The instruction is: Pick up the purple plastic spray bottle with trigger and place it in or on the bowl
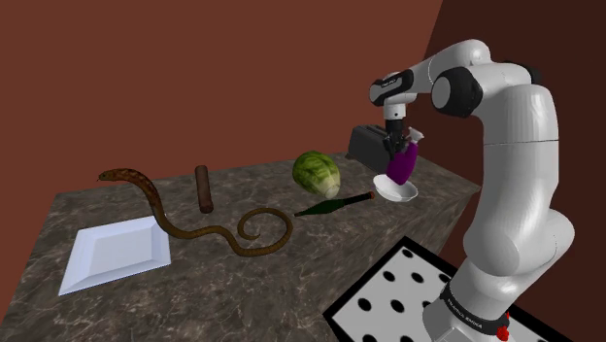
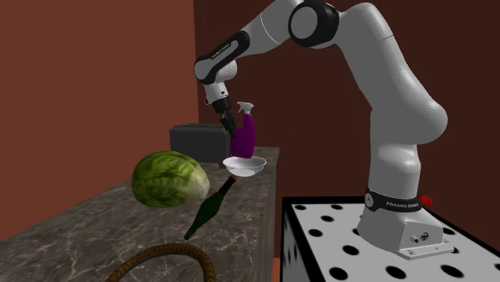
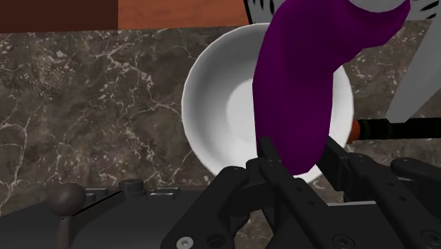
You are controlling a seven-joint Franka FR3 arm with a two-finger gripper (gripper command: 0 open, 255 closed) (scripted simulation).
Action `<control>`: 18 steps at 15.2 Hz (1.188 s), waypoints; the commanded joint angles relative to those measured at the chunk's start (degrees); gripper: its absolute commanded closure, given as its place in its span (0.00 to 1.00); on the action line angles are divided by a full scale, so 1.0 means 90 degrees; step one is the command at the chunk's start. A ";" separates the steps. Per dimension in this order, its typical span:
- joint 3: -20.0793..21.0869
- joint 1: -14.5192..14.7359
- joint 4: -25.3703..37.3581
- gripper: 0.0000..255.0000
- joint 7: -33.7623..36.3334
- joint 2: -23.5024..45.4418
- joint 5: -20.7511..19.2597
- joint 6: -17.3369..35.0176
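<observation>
The gripper (image 1: pixel 396 148) is closed part-way, its two black fingers (image 3: pixel 272 159) clamped on the purple spray bottle (image 1: pixel 401 167) near its upper body. The spray bottle hangs directly over the white bowl (image 1: pixel 409 194), base at rim level; contact with the bowl cannot be determined. The bowl stands at the far right end of the marbled counter (image 1: pixel 291 262) in the shoulder view, right of the green cabbage (image 1: pixel 317 173).

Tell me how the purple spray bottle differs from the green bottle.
The spray bottle is purple, the green bottle dark green. The spray bottle is held nearly upright by the gripper over the bowl; the green bottle lies flat on the counter. Both are bottles.
</observation>
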 commanded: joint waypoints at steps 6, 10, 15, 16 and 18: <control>0.0019 -0.0013 -0.0157 1.00 0.0012 0.0107 0.0034 0.0261; 0.0019 -0.0013 -0.0157 1.00 0.0012 0.0107 0.0034 0.0261; 0.0019 -0.0013 -0.0157 0.00 0.0012 0.0107 0.0034 0.0261; 0.0019 -0.0013 -0.0157 0.00 0.0012 0.0107 0.0034 0.0261; 0.0026 -0.0035 0.0379 0.00 -0.0004 0.0188 0.0057 -0.0196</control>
